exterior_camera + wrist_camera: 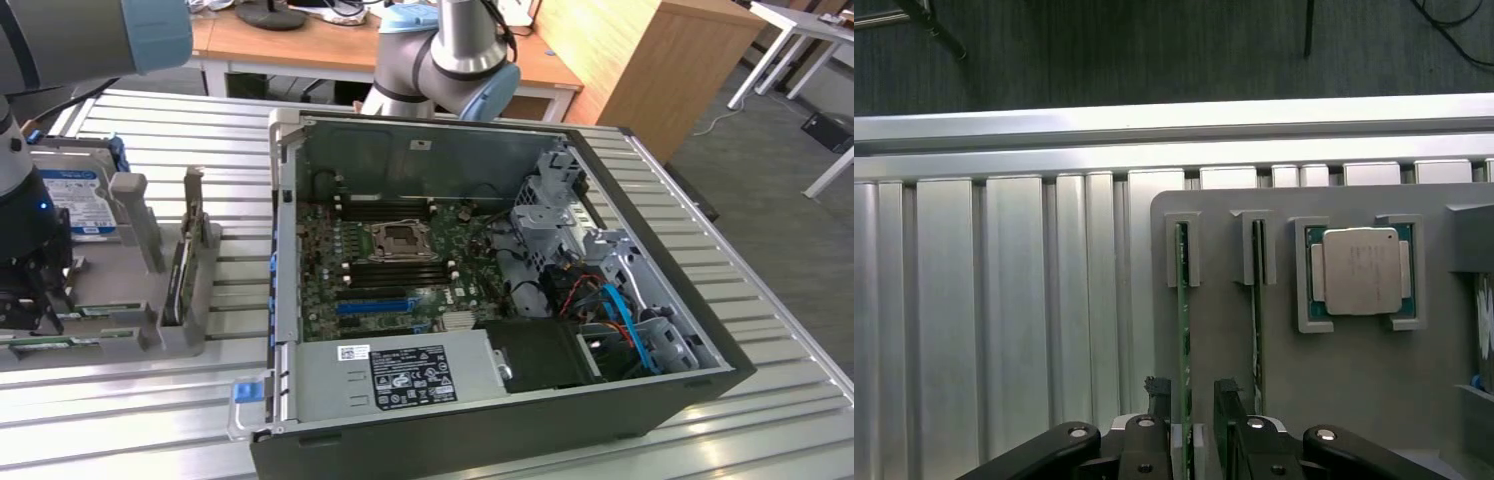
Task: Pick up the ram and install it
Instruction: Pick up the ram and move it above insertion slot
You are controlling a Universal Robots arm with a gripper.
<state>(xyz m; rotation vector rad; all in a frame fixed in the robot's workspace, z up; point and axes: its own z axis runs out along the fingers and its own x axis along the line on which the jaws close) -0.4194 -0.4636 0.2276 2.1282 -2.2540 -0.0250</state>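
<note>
The gripper (1191, 405) hung open over the ram (1181, 330), one finger on each side of the thin green stick and neither clearly touching it, the stick lying nearer one finger than the other. The ram stood on edge in the grey fixture (1354, 390), its far end caught in a small grey bracket, most likely so that its long faces stayed free for a pinch from above. A second stick (1257, 300) stood just beside it in its own bracket, and one finger sat in the gap between the two, so room there looked tight. Beyond the second stick, a square silver processor chip (1361, 270) lay flat in a recess, apart from the fingers. In the exterior view the fixture stood at the exterior view's left on the slatted table (761, 300), beside the open computer case (400, 150). Inside it lay the motherboard (387, 250), with a bright-blue slot (374, 305) near its front edge, and cables and a metal cage crowding the board's side towards the exterior view's right. The ram had not been lifted yet.
</note>
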